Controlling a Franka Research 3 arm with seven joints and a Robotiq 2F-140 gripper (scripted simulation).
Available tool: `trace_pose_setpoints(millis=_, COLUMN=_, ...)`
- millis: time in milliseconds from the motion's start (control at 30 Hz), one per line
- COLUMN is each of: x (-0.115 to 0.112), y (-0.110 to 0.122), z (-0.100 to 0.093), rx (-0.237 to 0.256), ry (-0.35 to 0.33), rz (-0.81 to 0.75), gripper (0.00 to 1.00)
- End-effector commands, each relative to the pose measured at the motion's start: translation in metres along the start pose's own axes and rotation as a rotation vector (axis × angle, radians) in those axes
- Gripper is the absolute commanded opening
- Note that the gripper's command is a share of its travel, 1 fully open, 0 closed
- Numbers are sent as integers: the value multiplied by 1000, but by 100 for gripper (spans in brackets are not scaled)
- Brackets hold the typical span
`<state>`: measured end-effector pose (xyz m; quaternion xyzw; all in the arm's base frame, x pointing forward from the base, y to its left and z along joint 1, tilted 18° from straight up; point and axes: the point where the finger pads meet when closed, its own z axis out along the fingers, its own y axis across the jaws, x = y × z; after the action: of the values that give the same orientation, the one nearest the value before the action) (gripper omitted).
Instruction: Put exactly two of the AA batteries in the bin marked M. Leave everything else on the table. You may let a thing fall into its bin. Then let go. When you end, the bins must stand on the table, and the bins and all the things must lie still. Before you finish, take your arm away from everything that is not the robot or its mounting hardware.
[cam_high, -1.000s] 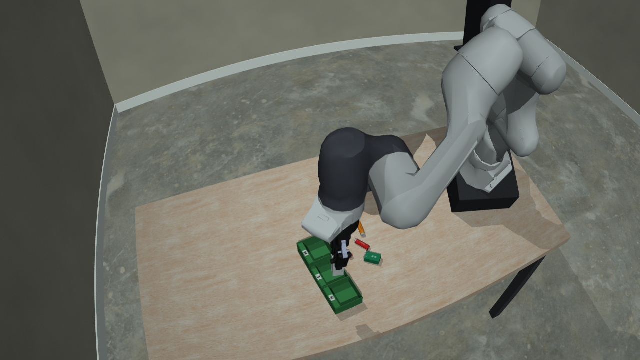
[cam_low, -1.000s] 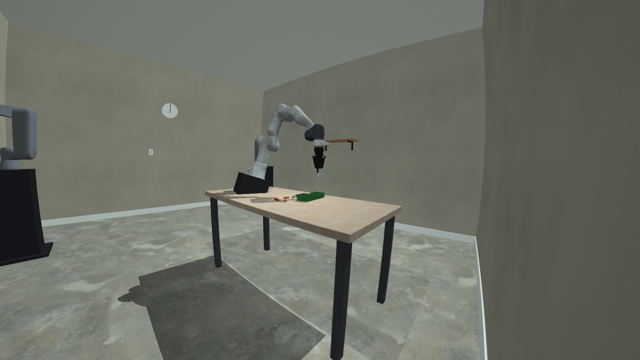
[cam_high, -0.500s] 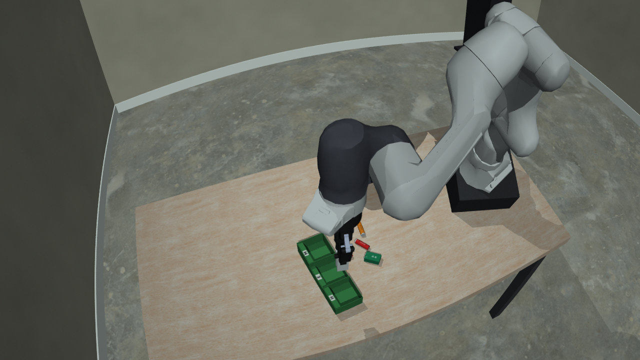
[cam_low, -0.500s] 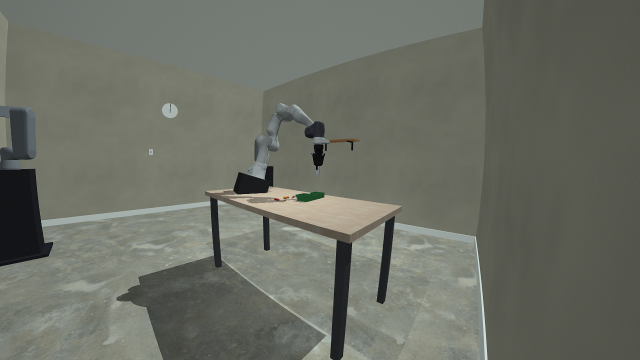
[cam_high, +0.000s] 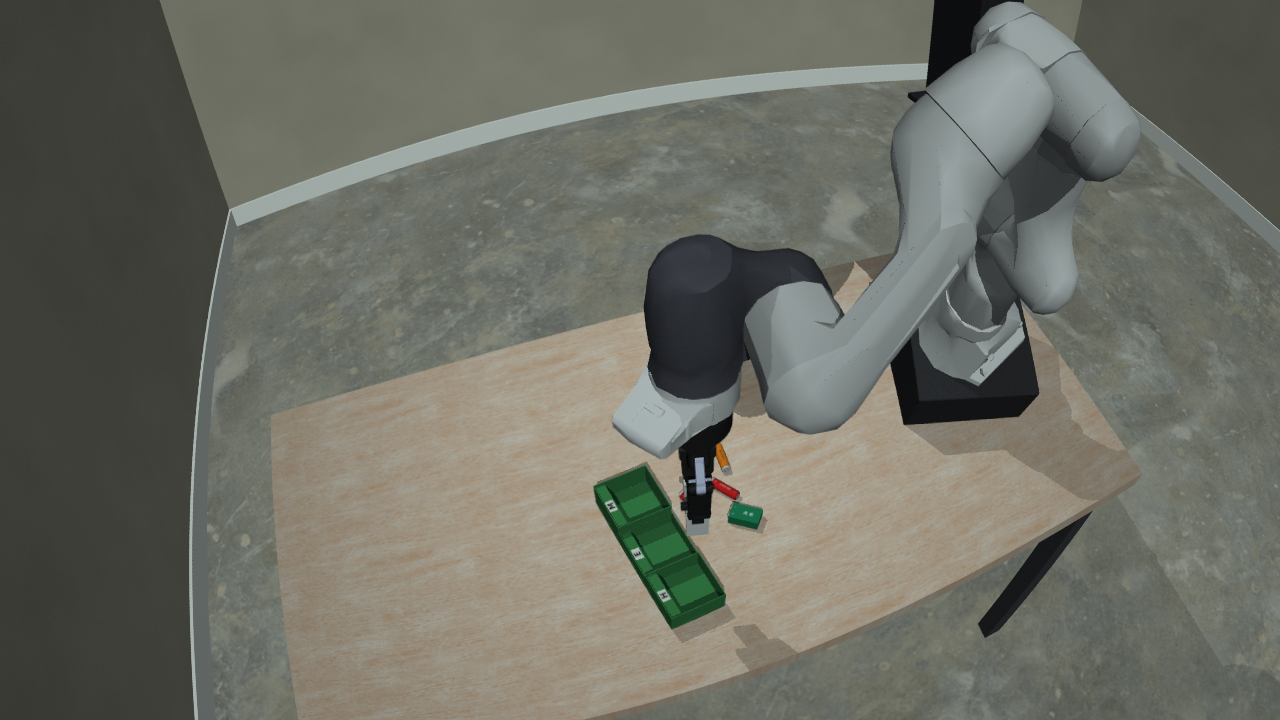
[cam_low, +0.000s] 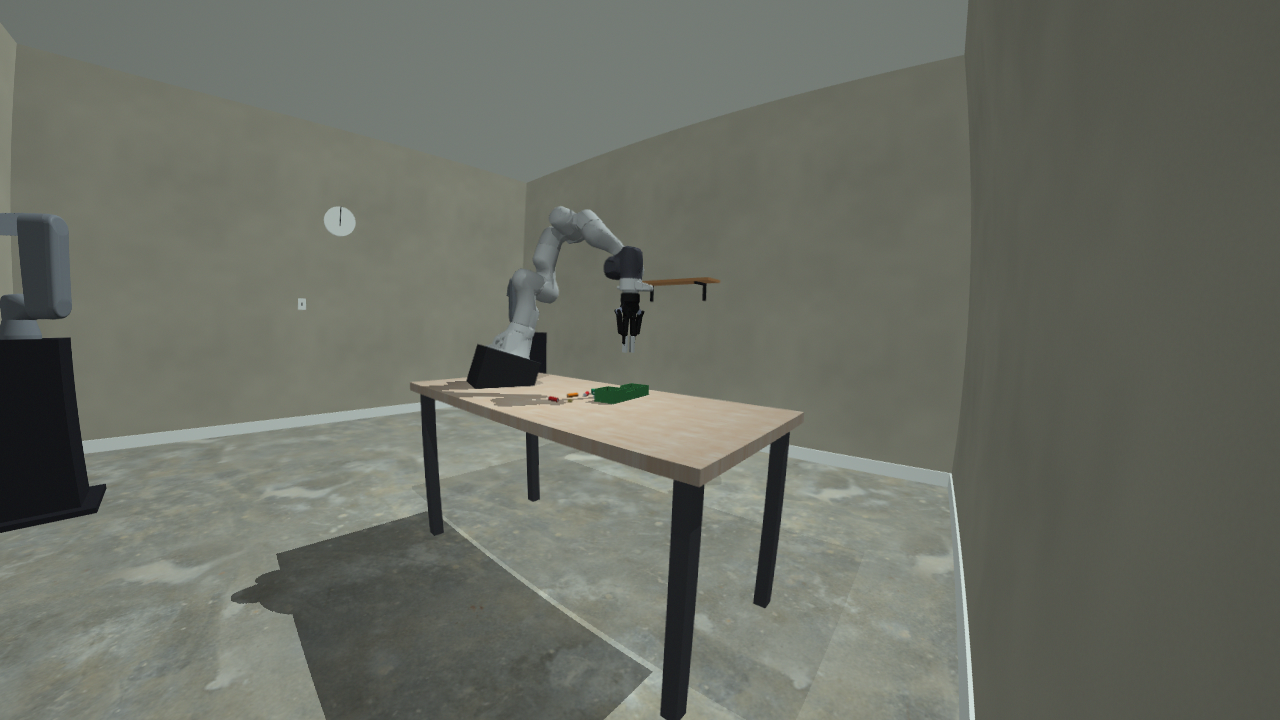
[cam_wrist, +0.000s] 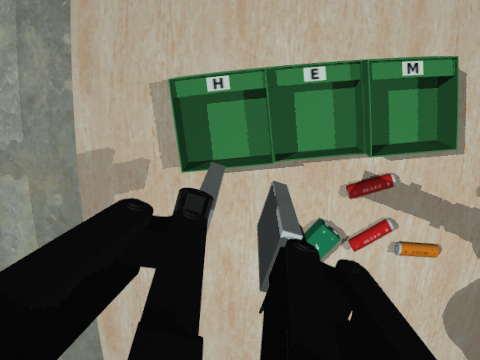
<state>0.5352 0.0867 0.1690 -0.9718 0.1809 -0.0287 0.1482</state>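
Our end effector (cam_wrist: 243, 207) hangs part-open, holding nothing; the red AA batteries (cam_wrist: 371, 186) lie on the desk (cam_wrist: 234, 20) to its right, beside a green block (cam_wrist: 323, 238) we risk grabbing instead

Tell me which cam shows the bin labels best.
Wrist view. It looks straight down on the three green bins, and the white tags read H, E and M. In the top view the tags are small white patches, unreadable. The exterior view shows only a green strip on the table, no labels.
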Motion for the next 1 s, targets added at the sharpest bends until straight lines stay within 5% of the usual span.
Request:
trace_pose_setpoints(millis=0, x=-4, y=23, z=13, rx=2, ry=10, rz=157, gripper=17)
trace_pose_setpoints(millis=733, x=-55, y=159, z=96, rx=7, ry=12, rz=709, gripper=17)
trace_pose_setpoints(millis=967, x=-50, y=159, z=96, rx=8, ry=15, rz=717, gripper=17)
